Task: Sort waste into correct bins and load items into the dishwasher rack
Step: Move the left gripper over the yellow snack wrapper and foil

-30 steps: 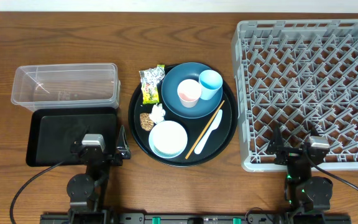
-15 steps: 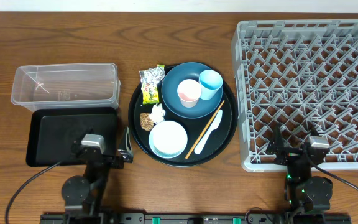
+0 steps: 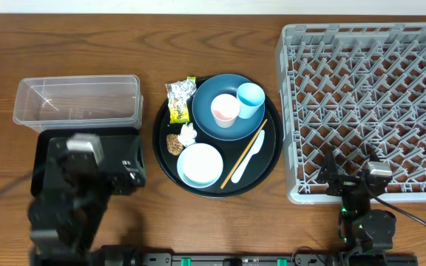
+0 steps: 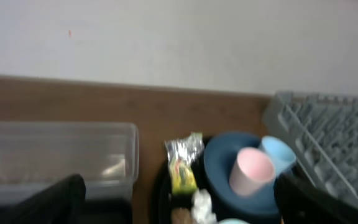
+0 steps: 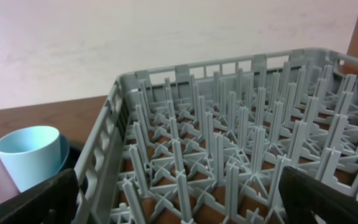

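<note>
Black arms, grey wrist blocks, black cables

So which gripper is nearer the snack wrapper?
Left. The left gripper is over the black tray, below-left of the snack wrapper; the right gripper sits over the rack edge, far right.

Tub: far left, just behind the flat tray.
Round tray: middle, between flat tray and rack.
Dish: back of round tray, holding left cup and right cup.
Bowl: front of round tray.
Wrapper, tissue, lump: along its left edge, back to front.
Chopstick, spoon: side by side, right of bowl.
</note>
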{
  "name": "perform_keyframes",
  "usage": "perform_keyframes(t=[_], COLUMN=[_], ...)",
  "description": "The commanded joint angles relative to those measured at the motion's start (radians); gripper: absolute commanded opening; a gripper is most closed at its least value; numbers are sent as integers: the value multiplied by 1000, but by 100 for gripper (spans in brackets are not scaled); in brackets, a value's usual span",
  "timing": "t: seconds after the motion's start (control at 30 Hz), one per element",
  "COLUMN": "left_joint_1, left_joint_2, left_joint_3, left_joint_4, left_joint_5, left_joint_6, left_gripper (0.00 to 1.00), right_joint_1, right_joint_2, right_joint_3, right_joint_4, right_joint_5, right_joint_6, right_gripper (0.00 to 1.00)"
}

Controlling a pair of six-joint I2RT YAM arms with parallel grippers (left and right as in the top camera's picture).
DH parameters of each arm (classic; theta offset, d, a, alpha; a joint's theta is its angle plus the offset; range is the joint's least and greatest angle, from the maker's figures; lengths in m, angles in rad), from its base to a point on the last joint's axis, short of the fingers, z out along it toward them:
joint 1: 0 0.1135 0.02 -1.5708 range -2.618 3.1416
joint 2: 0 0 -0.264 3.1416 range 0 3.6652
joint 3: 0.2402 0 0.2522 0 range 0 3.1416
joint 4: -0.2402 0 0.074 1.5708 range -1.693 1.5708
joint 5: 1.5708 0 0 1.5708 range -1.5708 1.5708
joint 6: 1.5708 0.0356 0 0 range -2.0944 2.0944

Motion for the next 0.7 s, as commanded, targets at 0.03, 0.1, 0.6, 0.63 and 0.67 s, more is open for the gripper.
perform_keyframes(t=[0.03,0.1,0.6,0.63,0.67], left_joint_1=[8,8,6,4,-1], left_joint_2=[195,289,605,618,632], left_joint_3=[251,366,544,544,544], left_joint_4=[-137,-227,-255,-257,-260], left_joint_5=[43,63,255,261,261], left_joint_6=[-5,-5,-13,-34,-58], left_gripper=[98,98,81,70,66], right_joint_1=[8,8,8,8,8], right_joint_2=[0,0,0,0,0], right_joint_3=[-2,-2,-2,-2,-2], right_joint_4=[-3,-3,-3,-3,-3], right_joint_5=[10,10,10,10,10], right_joint_6=[-11,-11,-11,-11,-11], right_gripper=[99,99,99,99,99])
